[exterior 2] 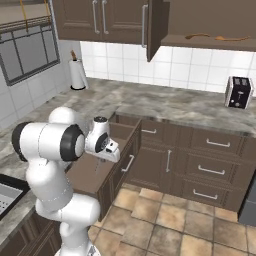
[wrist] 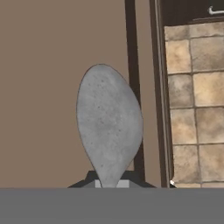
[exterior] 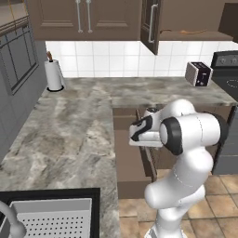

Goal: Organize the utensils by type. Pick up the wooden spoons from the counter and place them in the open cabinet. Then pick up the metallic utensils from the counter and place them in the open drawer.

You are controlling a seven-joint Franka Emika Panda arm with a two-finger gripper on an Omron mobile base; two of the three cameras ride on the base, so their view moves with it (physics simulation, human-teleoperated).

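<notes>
Over the open drawer [exterior 2: 95,175], the gripper [wrist: 109,183] is clenched on a grey metal spoon [wrist: 109,124] whose bowl points toward twelve o'clock in the hand view, while two wooden spoons [exterior 2: 197,36] already lie in the open cabinet [exterior 2: 210,42], so the task looks nearly done.

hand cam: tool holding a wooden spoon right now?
No. The tool is shut on a grey metal spoon, its speckled bowl held over the open drawer.
</notes>
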